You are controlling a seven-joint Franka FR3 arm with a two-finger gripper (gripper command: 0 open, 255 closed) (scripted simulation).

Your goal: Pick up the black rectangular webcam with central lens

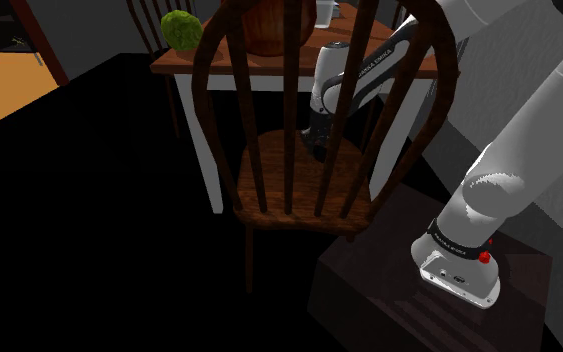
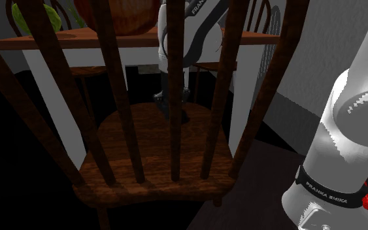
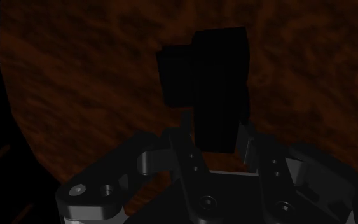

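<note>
Dim room, black floor: nearest, the dark box stand (image 1: 409,300) carries the white arm (image 1: 489,190), which reaches past the back of the brown wooden spindle-back chair (image 1: 309,180). Low over that chair's seat the all-black gripper (image 3: 214,135) has its jaws pinching the near end of the black rectangular webcam (image 3: 219,83); I cannot tell whether the webcam rests on the seat. Beyond the chair stands a wood-topped, white-legged counter (image 2: 78,39). The hold appears to sit at one end, so the webcam could swing or slip out on lifting. A careless raise might also strike the chair's spindles.
</note>
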